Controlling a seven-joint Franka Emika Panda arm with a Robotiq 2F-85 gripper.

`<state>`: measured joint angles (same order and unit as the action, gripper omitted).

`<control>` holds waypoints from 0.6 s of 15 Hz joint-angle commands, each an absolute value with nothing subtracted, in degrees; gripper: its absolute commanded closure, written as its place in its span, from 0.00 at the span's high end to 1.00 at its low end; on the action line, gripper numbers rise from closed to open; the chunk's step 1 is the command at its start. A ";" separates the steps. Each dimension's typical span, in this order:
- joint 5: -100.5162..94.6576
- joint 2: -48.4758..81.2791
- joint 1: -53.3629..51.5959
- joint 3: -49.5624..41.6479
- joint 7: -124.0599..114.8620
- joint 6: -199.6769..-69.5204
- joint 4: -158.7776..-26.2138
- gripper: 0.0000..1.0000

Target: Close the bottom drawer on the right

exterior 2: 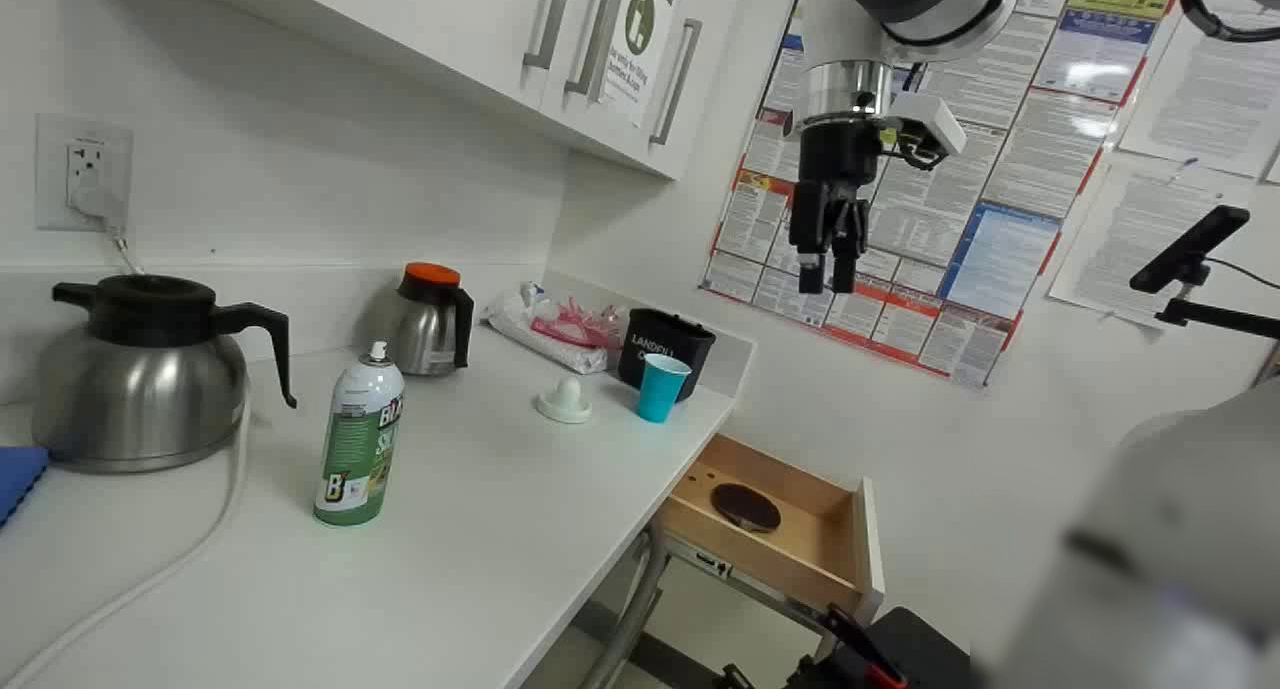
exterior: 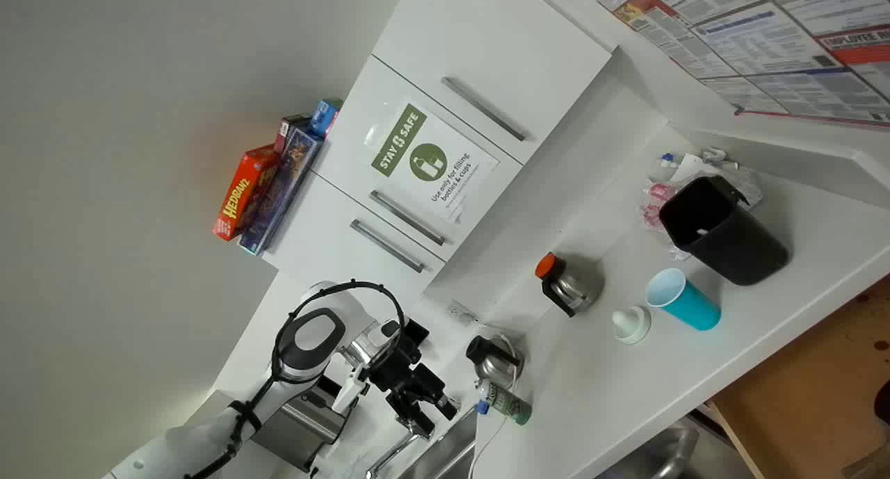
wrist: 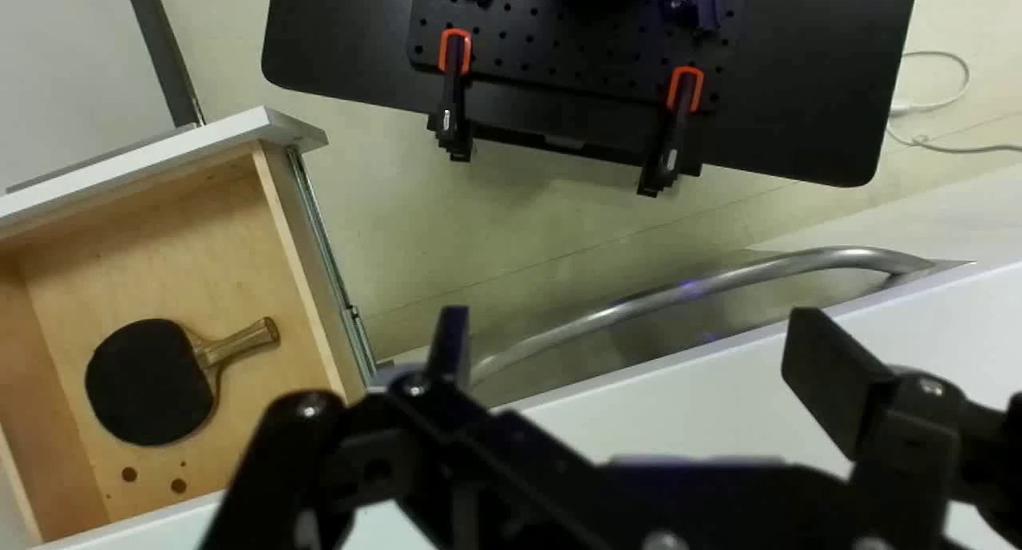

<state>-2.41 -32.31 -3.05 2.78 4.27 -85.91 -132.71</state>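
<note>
An open drawer with a white front and pale wooden inside shows in both exterior views and at the left of the wrist view. It is pulled out below the countertop edge, with its metal slide exposed. I cannot tell whether other drawers lie above or below it. A dark table-tennis paddle lies inside. My gripper is open and holds nothing in the wrist view. It points down, high above the counter and apart from the drawer, in both exterior views.
The white countertop carries a spray can, steel jugs, a blue cup and a black bin. A curved metal rail juts from under the counter edge. A black table with clamps stands opposite. White cabinets hang above.
</note>
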 commanded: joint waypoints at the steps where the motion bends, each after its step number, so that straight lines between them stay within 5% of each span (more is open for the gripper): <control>1: -2.52 -32.26 -3.38 2.53 4.11 -85.80 -132.59 1.00; 9: -1.88 -33.06 -0.76 -0.88 3.09 -88.62 -132.39 1.00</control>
<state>-2.41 -32.34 -2.69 1.89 3.91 -86.61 -132.66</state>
